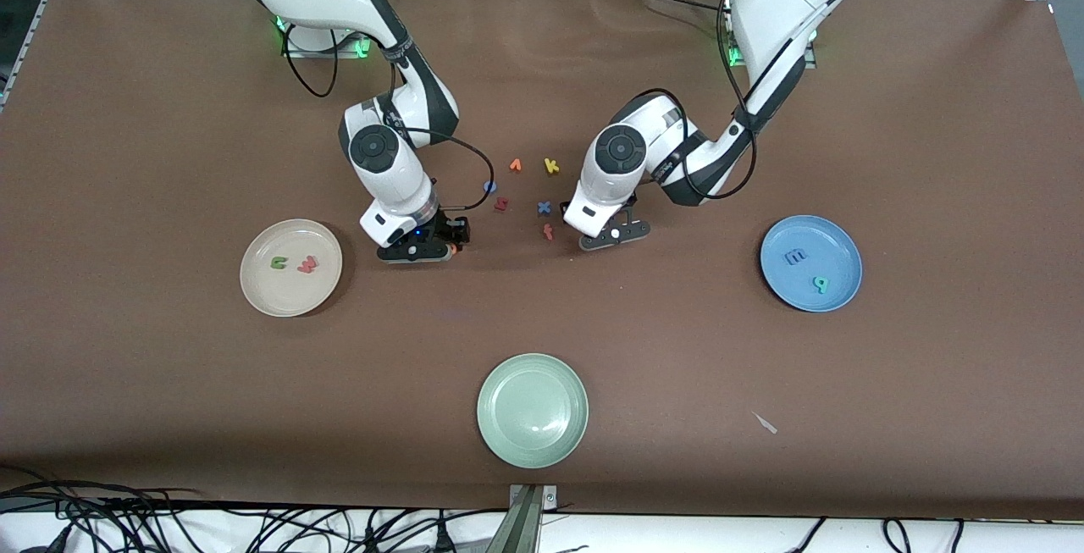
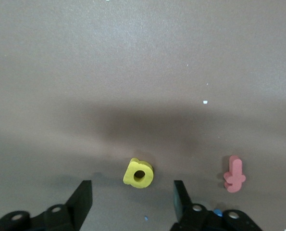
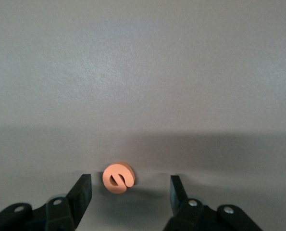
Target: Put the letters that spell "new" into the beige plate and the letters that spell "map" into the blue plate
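Note:
The yellow a point(image 2: 138, 173) lies flat on the brown cloth between the fingers of my open left gripper point(image 2: 132, 201), touching neither. The left gripper point(image 1: 614, 234) hangs low over the cloth beside the loose letters. Untouched between the fingers of my open right gripper point(image 3: 130, 195) lies the orange e point(image 3: 118, 178). The right gripper point(image 1: 415, 246) is low between the loose letters and the beige plate point(image 1: 258, 290). That plate holds the green n point(image 1: 277, 263) and the pinkish-red w point(image 1: 307, 264). The blue plate point(image 1: 838, 240) holds the blue m point(image 1: 795, 257) and the teal p point(image 1: 820, 284).
Loose letters lie between the two grippers: an orange one point(image 1: 515, 165), a yellow k point(image 1: 551, 166), a blue x point(image 1: 544, 207), a dark red one point(image 1: 501, 204) and an orange-red f point(image 1: 548, 231). A pale green plate point(image 1: 532, 410) sits nearest the front camera.

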Tool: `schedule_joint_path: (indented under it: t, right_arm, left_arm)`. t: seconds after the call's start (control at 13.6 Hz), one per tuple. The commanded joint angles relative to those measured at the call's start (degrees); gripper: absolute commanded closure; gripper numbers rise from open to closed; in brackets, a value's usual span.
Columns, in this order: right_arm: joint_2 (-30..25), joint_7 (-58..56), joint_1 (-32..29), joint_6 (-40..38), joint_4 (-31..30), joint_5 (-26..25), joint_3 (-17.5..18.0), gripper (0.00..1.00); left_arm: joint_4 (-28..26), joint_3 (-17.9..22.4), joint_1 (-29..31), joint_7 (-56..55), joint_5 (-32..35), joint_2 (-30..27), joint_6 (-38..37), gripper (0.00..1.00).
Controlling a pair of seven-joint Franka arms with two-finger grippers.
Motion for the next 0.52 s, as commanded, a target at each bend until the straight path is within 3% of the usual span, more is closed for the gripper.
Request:
schedule_joint_path:
  t: [0.0,0.44]
  right_arm:
    - [-0.7,-0.1,1.1,1.4,-1.2,-0.5,-0.6,0.26]
    - [-0.6,-2.0,1.7,1.7,-0.7,-5.4,-0.7,0.25]
  left_arm:
    - [1.4,0.2,-0.2,-1.6,2.7,1.1,0.1,0.36]
    - [1.8,0.2,-0.3,-1.6,2.8,2.4,0.1,0.42]
